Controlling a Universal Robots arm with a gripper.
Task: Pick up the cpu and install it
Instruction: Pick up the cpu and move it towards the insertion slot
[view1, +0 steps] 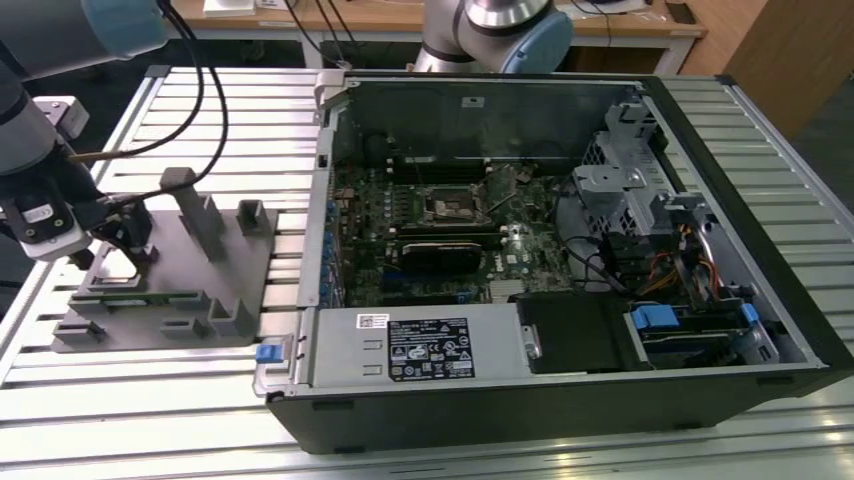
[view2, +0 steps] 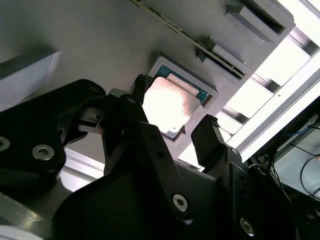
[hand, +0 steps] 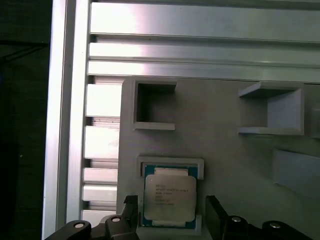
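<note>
- A slatted aluminium table (view1: 174, 100) carried everything; behind it in the exterior view stood a wooden desk (view1: 400, 20).
- An open computer case (view1: 747, 200) took up most of the table, lying well apart from the jaws. Its motherboard (view1: 441, 240) was exposed, with the dark square socket (view1: 447, 205) near the middle.
- A grey holder plate (view1: 160, 300) with upright blocks lay beside the case, directly under the jaws.
- The arm (view1: 34, 150) reached down over that plate (cables trailing from it), with the gripper (view1: 114, 235) low above the plate.
- In both wrist views the jaws were spread, one black finger (view2: 210, 140) on each side of the cpu (view2: 170, 107).
- The cpu lay flat in its shallow grey recess (hand: 170, 164) on the plate, between the jaws and not in the socket.
- The first wrist view looked straight down on the cpu (hand: 169, 202) and showed a gap between it and each fingertip of the gripper (hand: 171, 212). It also showed two empty-sided block pockets beyond the jaws.
- The second wrist view looked along the fingers of the gripper (view2: 175, 105) from the side, with the cpu's metal top glaring bright.
</note>
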